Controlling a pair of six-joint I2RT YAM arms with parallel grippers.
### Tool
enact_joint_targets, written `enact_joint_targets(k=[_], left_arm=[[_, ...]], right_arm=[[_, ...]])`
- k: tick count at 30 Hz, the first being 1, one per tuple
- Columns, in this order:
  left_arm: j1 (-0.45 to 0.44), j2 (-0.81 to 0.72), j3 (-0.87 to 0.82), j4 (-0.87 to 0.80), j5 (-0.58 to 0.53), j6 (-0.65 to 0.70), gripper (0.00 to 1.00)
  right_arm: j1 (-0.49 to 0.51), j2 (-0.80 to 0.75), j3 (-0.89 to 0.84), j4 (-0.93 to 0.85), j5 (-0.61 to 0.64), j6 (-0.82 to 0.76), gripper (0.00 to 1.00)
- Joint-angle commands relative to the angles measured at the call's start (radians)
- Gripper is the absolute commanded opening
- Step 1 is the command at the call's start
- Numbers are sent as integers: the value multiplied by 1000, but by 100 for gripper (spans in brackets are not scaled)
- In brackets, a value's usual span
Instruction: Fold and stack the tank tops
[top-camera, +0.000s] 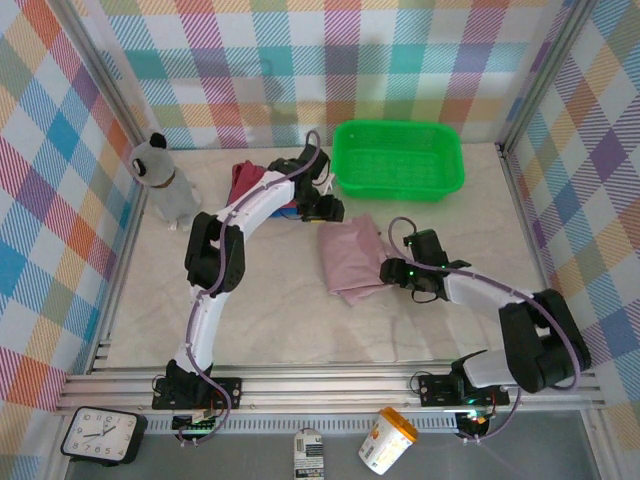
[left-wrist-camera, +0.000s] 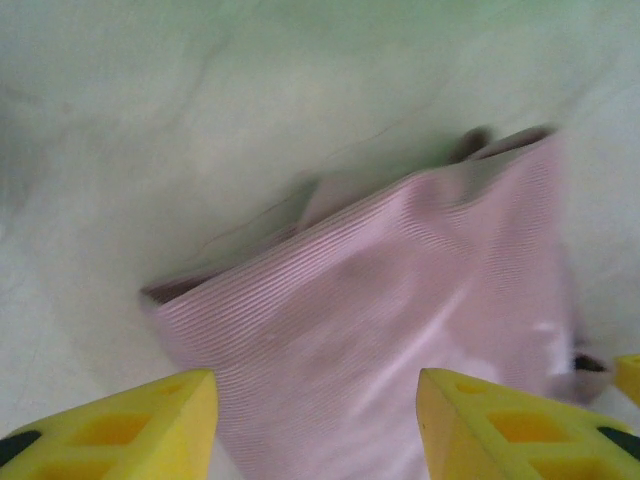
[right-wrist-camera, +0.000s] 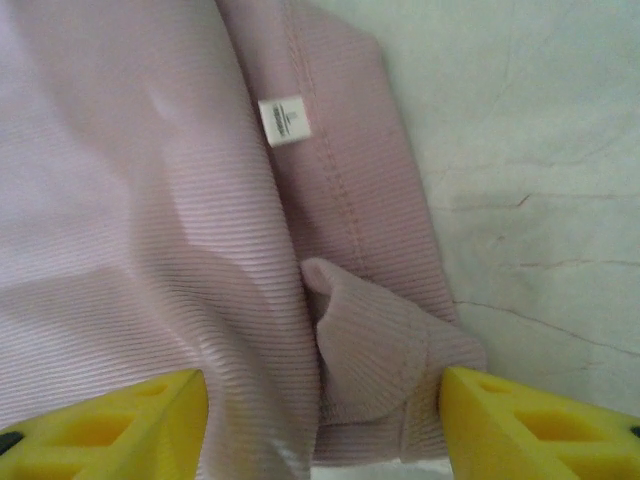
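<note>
Pink tank top (top-camera: 352, 260), green basket (top-camera: 398, 187), plaid walls (top-camera: 300, 60)

Bare table (top-camera: 280, 330) lies open before the pink tank top (top-camera: 350, 262); the green basket (top-camera: 398, 160) blocks behind it.

Folded tank top (top-camera: 352, 262) lies mid-tabletop (top-camera: 260, 320). Basket (top-camera: 398, 160) stands at its 1 o'clock, near the back wall. Remaining tank tops (top-camera: 246, 182) are heaped at its 10 o'clock, partly under the left arm. What appears to be a bottle (top-camera: 165, 185) stands at 9 o'clock, well apart. Left gripper (left-wrist-camera: 315, 410) is over the 11 o'clock edge, right gripper (right-wrist-camera: 322, 400) over the 3 o'clock edge.
</note>
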Motion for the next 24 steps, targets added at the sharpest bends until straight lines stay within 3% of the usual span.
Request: enact_joint_targets(k=[1, 6, 16, 20, 24], left_arm=[[-15, 1, -49, 72, -27, 4, 55], [-36, 28, -85, 97, -51, 7, 56], [-44, -39, -253, 71, -132, 18, 52], [-43, -121, -395, 71, -77, -37, 52], [-56, -224, -551, 84, -34, -121, 52]], right_arm=[[11, 58, 43, 53, -45, 0, 61], [23, 128, 70, 63, -97, -14, 46], [28, 135, 130, 3, -77, -122, 14], [28, 177, 210, -25, -70, -199, 12], [29, 265, 308, -37, -150, -297, 12]])
